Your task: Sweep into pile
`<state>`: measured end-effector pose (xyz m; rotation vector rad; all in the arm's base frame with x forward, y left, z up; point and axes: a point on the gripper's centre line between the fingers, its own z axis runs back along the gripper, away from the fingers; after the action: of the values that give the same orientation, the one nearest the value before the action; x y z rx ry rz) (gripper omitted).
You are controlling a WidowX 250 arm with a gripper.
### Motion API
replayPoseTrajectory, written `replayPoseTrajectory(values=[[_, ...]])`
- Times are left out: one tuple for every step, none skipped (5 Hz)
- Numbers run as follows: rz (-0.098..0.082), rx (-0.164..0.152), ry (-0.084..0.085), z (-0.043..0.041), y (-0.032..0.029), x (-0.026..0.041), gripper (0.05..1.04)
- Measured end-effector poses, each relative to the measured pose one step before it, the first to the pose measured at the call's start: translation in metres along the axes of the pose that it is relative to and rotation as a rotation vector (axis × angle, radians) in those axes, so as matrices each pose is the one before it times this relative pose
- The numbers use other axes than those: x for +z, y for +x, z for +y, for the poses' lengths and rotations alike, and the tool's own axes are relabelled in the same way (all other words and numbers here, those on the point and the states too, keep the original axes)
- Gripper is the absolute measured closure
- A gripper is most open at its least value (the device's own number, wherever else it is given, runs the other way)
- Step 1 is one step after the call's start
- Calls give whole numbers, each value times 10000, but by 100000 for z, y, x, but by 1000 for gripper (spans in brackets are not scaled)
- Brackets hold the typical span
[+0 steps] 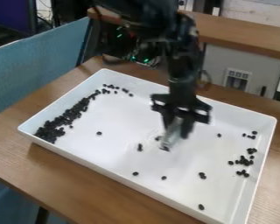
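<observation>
Pinching a pale sweeping tool (173,136) between its fingers, the black gripper (176,127) is hanging over the middle of a white tray (242,117), the tool's lower end pointing down at the tray floor, a hold that is presumably letting the tool do the pushing while the fingers are keeping clear of the small black pieces. The densest band (51,131) is lying along the tray's left edge, thickest by the left corner and thinning toward the far corner, where the raised wall is likely serving as a backstop for the pile. A looser cluster (244,162) is sitting by the right edge, and stray pieces (140,148) are dotting the middle and the near edge, some just beside the tool. The tray is resting on a wooden table (66,179), its sides keeping the pieces contained. The job is looking partly done, with the cluster and strays awaiting gathering. The next stroke is probably calling for a low, steady pass toward the left edge; too quick a push is risking scattering pieces that may roll easily.
</observation>
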<state>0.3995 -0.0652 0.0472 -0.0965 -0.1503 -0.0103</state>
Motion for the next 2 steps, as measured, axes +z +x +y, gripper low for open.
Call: replayPoseTrajectory(values=[[207, -742, -141, -2760, -595, -1072, 680], [428, -655, -30, -2557, -38, -1299, 680]])
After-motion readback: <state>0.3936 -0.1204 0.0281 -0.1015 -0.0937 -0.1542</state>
